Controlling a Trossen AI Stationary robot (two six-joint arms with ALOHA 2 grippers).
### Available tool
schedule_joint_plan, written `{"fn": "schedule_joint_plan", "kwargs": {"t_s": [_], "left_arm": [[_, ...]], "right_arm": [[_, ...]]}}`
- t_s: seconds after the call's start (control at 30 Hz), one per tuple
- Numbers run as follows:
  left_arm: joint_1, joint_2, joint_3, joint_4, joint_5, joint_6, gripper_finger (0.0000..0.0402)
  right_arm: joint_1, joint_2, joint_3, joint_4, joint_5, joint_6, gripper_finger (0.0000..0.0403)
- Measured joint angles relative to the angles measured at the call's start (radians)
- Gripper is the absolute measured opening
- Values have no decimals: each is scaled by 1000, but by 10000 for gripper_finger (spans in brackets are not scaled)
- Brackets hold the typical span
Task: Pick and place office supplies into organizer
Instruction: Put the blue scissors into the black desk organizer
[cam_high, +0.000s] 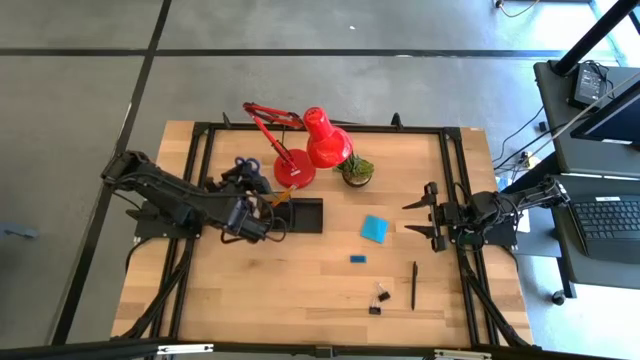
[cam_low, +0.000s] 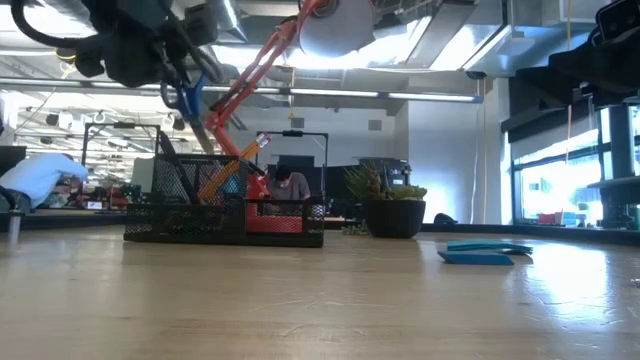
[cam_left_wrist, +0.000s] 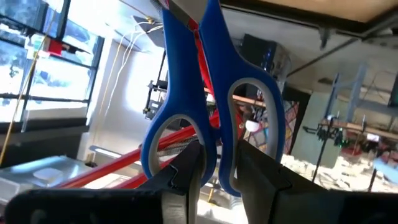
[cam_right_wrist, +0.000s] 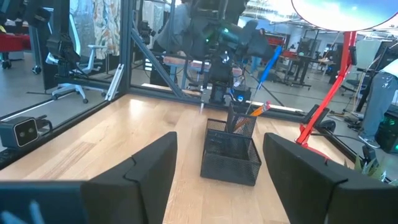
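**Scissors held over the organizer**

High view: I see my left gripper (cam_high: 250, 200) just beside the organizer (cam_high: 300, 215).

Low view: blue-handled scissors (cam_low: 190, 95) hang above the organizer.

Left wrist: my fingers (cam_left_wrist: 186, 177) pinch the scissors' handle.

Right wrist: my right gripper (cam_right_wrist: 217, 168) waits with jaws spread, facing the organizer.

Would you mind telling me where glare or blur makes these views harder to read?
Low view: window glare on the tabletop at right; near wood is soft. Left wrist view: bright windows wash out the background behind the blue scissors. Right wrist view: the lamp shade is overexposed.
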Motion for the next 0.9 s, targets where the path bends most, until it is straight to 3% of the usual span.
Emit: {"fn": "schedule_joint_plan", "kwargs": {"t_s": [0.33, 0.9], "left_arm": [[-8, 15, -4, 22, -19, 79, 83], [-32, 169, -4, 64, -20, 36, 83]], "right_arm": [[0, 0, 0, 1, 7, -38, 242], [0, 0, 0, 3, 19, -50, 242]]}}
